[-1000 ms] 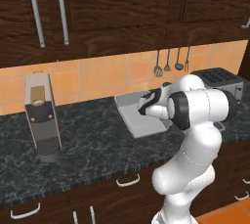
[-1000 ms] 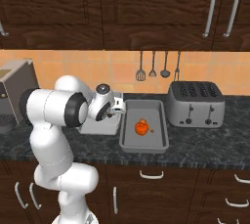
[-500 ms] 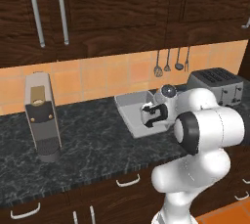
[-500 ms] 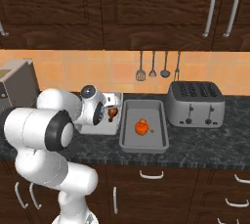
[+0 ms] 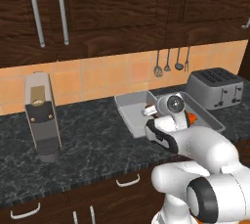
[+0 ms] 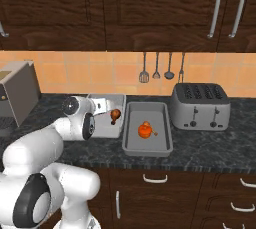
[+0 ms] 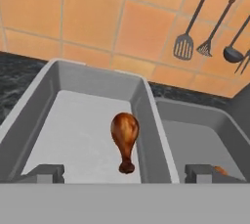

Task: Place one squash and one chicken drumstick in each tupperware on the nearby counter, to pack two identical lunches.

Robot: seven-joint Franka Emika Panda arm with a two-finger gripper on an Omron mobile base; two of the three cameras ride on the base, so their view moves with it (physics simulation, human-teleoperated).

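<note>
Two light-grey tupperware stand side by side on the counter (image 6: 200, 145). The left tupperware (image 6: 102, 129) (image 7: 73, 78) holds a brown chicken drumstick (image 6: 115, 115) (image 7: 125, 137), thick end up, close to its right wall. In the right tupperware (image 6: 165, 145) (image 7: 195, 135) lies an orange squash (image 6: 144, 130) (image 5: 191, 117). My gripper (image 7: 124, 173) is open just in front of the drumstick, over the left tupperware's near end, with nothing between its fingers. In the left base view my own arm hides much of the right tupperware.
A silver toaster (image 6: 201, 105) (image 5: 215, 87) stands right of the trays. Utensils (image 6: 156, 68) hang on the tiled wall behind them. A tall coffee machine (image 5: 41, 115) is at the left of the counter. Dark cupboards hang overhead, and drawers with silver handles sit below.
The gripper is open and moving down to the drumstick, which still sits in the left tupperware. The arm's elbow has swung toward the base; the squash has not moved.
</note>
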